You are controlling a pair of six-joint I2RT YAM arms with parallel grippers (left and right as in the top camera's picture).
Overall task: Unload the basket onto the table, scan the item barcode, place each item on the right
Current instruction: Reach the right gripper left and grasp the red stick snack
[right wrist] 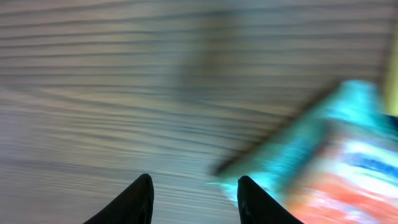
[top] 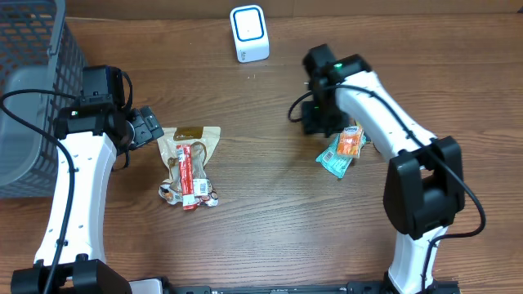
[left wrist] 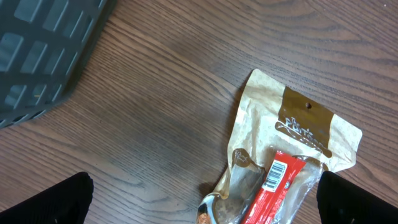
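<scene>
Left end effector [top: 149, 127] hangs released at ten o'clock of the pouch [top: 189, 159]; right end effector [right wrist: 194, 200] spread, empty. Best pinch an edge, barcode [left wrist: 274, 175] facing the scanner [top: 249, 33] at one o'clock.

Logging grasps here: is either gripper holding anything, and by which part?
Nothing is held. Right gripper is open beside the teal-and-orange snack packet; left gripper is open near the tan paper pouch.

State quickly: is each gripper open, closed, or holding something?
Left gripper: open, holding nothing.
Right gripper: open, empty; teal snack packet lies beside it.
</scene>
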